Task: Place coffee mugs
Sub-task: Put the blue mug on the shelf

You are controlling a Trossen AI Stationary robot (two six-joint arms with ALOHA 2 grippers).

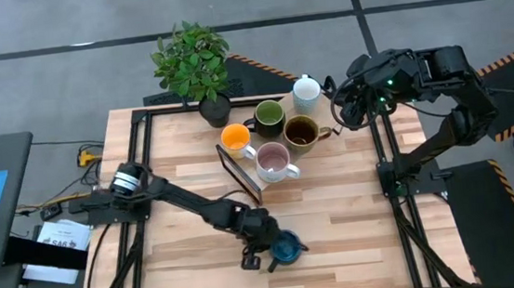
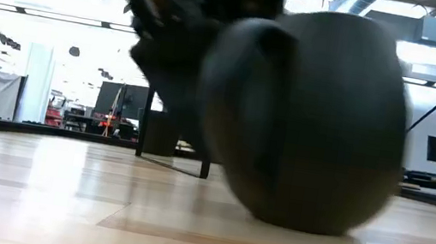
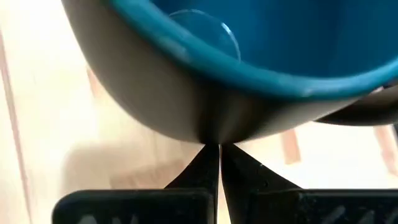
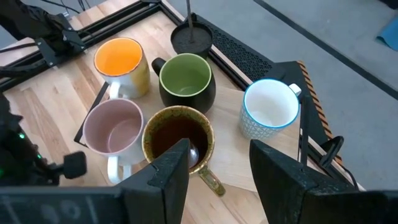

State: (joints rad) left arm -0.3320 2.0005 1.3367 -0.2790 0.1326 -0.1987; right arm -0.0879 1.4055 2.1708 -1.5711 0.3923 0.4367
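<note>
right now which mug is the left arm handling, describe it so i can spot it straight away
Start at the wooden table and look to its near edge, far from the potted plant and the five clustered mugs. There the left gripper is at a lone dark mug. Its blue inside and its separation from the group set it apart.

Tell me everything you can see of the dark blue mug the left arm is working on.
The dark blue mug is small and rounded, ceramic by its look, with a dark matte outside and a glossy blue inside. It looks empty. Its looped handle shows in the low view. It sits upright on the wooden table near the front edge, well apart from the other mugs. The left gripper is right against it, fingers pressed together at its wall; a grip on it cannot be confirmed.
</note>
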